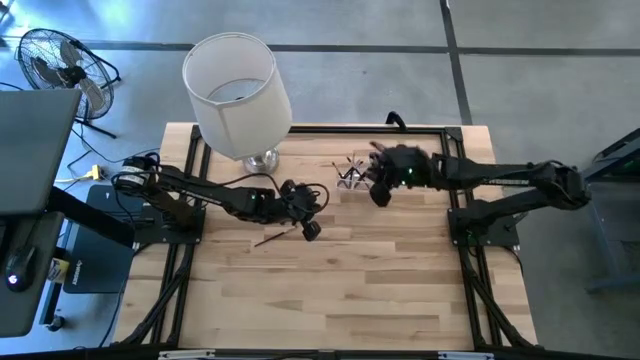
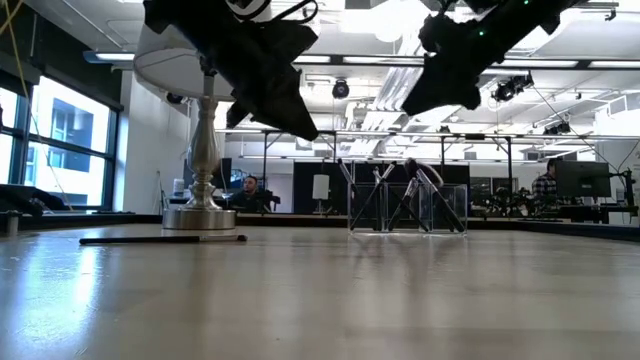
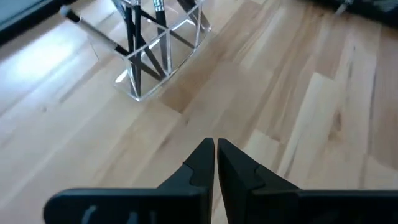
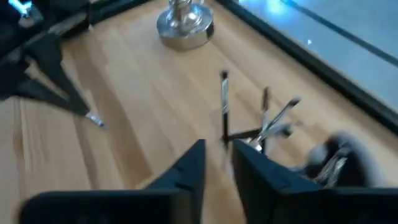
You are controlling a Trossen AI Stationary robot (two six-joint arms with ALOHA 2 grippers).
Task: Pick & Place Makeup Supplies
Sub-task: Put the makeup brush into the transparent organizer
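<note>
High view: right gripper (image 1: 381, 196) hangs partly open over the brushes (image 1: 350, 172) by the table's (image 1: 340, 290) far edge; left gripper (image 1: 310, 229) is closed, empty.

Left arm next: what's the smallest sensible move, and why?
Probably lower the left gripper onto the brush beside it, opening first. Its jaws are shut and empty, that brush lies flat on the table, and the others already stand in the clear holder.
</note>
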